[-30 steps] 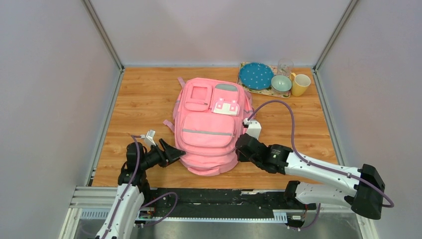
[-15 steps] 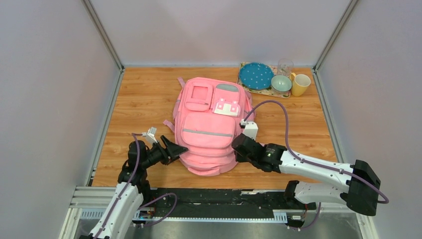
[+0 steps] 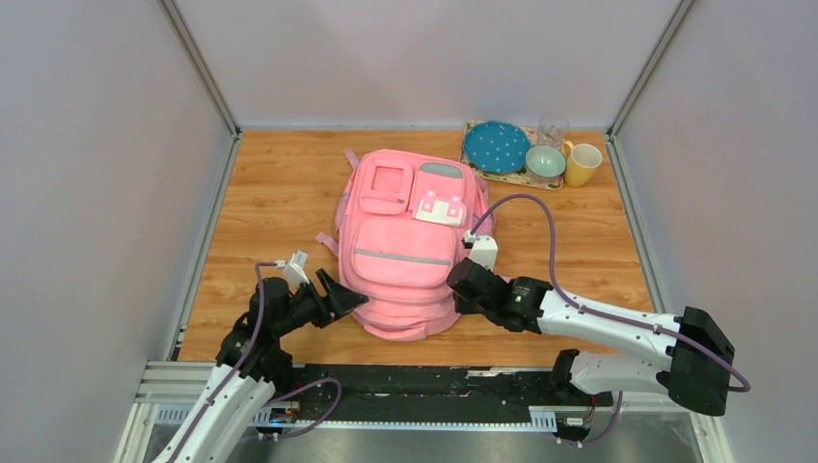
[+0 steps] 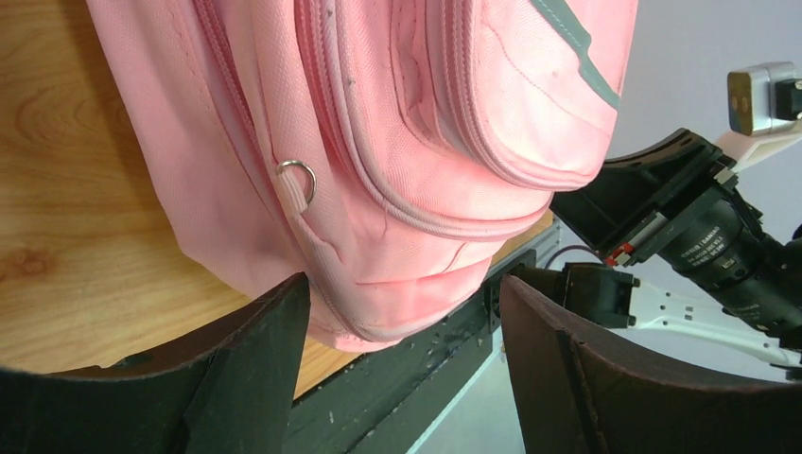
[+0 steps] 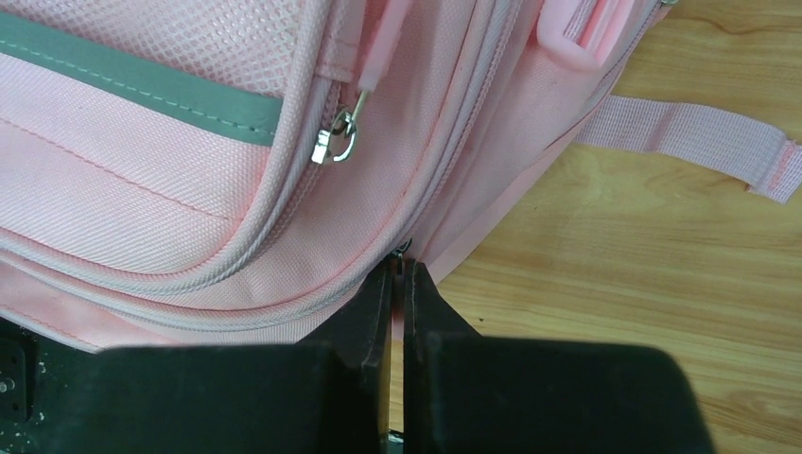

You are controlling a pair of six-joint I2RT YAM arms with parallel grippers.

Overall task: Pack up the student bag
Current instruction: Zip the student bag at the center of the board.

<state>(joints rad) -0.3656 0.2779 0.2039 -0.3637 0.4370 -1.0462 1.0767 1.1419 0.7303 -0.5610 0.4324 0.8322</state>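
Tabletop [image 3: 270, 193] of pale wood, walled in grey on three sides. Bore the student bag [image 3: 405, 251] face up near the middle, top toward the far edge, bottom toward the arm bases. Same spot and same lie as a second before.

Reached in from the near left with the left gripper [image 4: 402, 284]. Sat nearer the bag's lower left corner than a second before, with the elbow dropped lower. Jaws spread slightly wider and held nothing, framing the bag's bottom corner. Could not tell whether the nearer finger touched the fabric.

Came in from the near right with the right gripper [image 5: 398, 274], shifted a little leftward since then. Jaws pressed together, tips set against the zip line on the bag's lower right side. Could not tell whether anything thin was pinched between them.

Stood between the two grippers: the whole padded bulk of the bag, with the right arm seen from the left wrist only past the bag's bottom corner.

Kept well apart, in the far right corner: patterned tray [image 3: 508, 177] with blue dotted plate [image 3: 495, 147] and teal bowl [image 3: 545, 161], yellow mug [image 3: 582, 165] just beside, clear glass [image 3: 553, 127] behind.

Looped above the right arm: purple cable [image 3: 550, 222].

Smaller still: pink strap [image 5: 690, 137] flat on the wood, grey reflective strip [image 5: 142, 85], metal zipper pull [image 5: 339, 142], small metal ring [image 4: 298, 170].
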